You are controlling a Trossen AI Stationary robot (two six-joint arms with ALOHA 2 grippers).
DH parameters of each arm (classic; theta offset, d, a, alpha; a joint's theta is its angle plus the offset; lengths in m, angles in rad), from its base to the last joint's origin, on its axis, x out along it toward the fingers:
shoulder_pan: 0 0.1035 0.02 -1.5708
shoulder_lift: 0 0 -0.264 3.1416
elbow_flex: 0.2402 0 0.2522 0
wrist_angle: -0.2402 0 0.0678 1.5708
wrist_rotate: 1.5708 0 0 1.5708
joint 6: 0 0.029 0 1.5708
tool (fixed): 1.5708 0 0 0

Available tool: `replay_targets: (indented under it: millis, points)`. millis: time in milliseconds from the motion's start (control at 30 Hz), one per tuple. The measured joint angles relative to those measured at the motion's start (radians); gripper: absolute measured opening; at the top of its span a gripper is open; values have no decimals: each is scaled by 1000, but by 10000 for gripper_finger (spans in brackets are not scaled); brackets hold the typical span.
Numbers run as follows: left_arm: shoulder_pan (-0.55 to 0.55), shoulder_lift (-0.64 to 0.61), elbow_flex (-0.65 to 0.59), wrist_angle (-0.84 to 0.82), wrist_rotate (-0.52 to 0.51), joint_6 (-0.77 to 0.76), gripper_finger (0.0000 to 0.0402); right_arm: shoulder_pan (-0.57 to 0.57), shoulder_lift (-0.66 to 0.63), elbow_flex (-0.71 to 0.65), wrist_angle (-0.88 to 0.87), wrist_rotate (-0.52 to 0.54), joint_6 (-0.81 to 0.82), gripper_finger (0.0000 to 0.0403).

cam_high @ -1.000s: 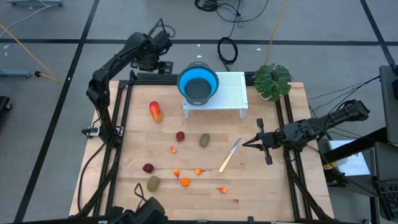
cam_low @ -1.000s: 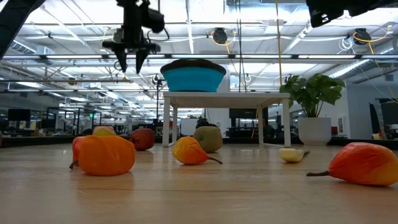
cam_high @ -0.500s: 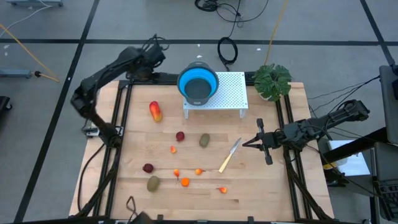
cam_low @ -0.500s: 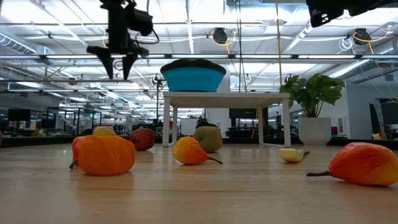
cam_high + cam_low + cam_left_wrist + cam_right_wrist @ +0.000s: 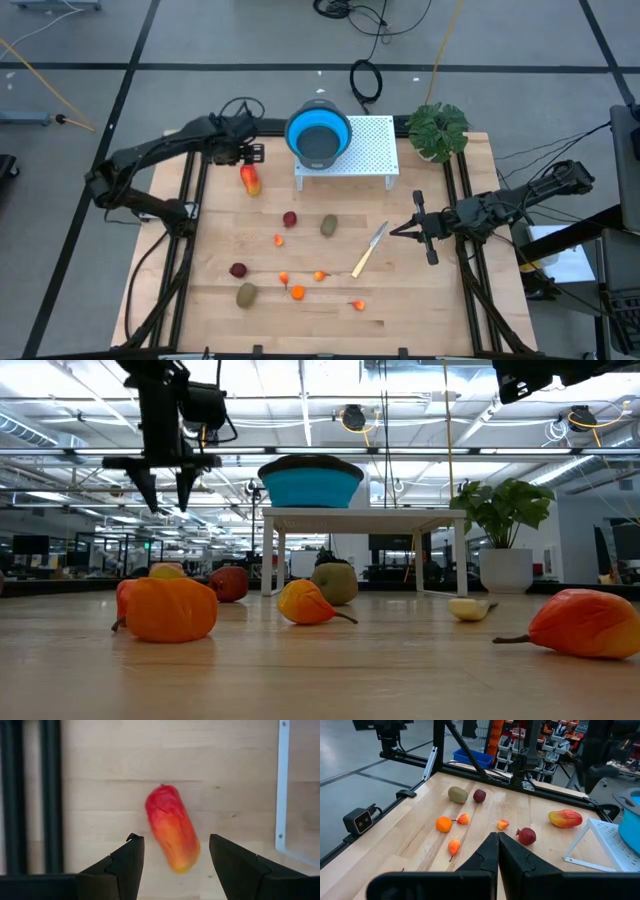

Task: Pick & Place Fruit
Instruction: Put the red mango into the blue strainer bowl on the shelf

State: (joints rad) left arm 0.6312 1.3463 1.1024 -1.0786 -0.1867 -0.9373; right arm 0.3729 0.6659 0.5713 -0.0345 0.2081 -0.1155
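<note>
The oblong red-yellow fruit (image 5: 250, 180) lies on its side on the wood near the table's far left. My left gripper (image 5: 245, 153) hovers above it, open and pointing down. In the left wrist view the fruit (image 5: 172, 835) shows between the two spread fingers. Two dark red round fruits (image 5: 289, 219) (image 5: 238, 270), two brown-green ovals (image 5: 328, 227) (image 5: 246, 294) and several tiny orange pieces (image 5: 298, 292) lie scattered across the middle and near part. My right gripper (image 5: 412, 230) waits, shut, at the table's right side.
A blue bowl (image 5: 318, 135) sits on a white perforated stand (image 5: 365, 150) at the far edge, right of my left gripper. A yellow-handled knife (image 5: 368, 250) lies right of centre. A leafy plant (image 5: 438, 130) stands at the far right corner. Black frame rails (image 5: 195, 200) border both sides.
My left gripper has swung from beside the blue bowl at the far edge toward the near side and slightly left, coming down over the oblong red-yellow fruit. Its fingers have stayed open. No fruit has moved.
</note>
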Motion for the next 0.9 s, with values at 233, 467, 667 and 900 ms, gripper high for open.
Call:
replay_targets:
  millis: [233, 467, 667, 900]
  points:
    - [6, 0, -113, 148, 8, -88, 225, 0, 0, 0, 0, 0, 27, 0]
    - [31, 0, -207, 198, 35, -113, 225, 0, 0, 0, 0, 0, 53, 0]
    - [31, 0, -266, 344, 56, -101, 225, 0, 0, 0, 0, 0, 52, 0]
    - [33, 0, -295, 396, 52, -110, 239, 0, 0, 0, 0, 0, 52, 0]
